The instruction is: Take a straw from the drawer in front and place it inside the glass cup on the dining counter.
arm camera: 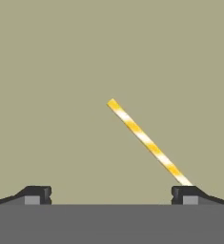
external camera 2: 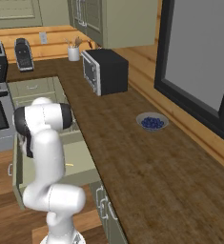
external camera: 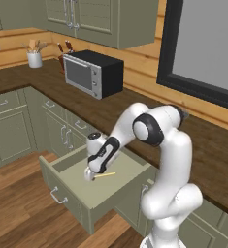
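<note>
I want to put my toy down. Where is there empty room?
The worktop has wide bare wood between the blueberry bowl and the near end. It is crowded by the microwave. The drawer floor is bare except for the straw under the open fingers.

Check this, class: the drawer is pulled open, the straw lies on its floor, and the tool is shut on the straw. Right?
Not quite. The drawer is open with the straw on its floor, but the tool is open, its fingertips wide apart, gripping nothing. The hand view shows it.
</note>
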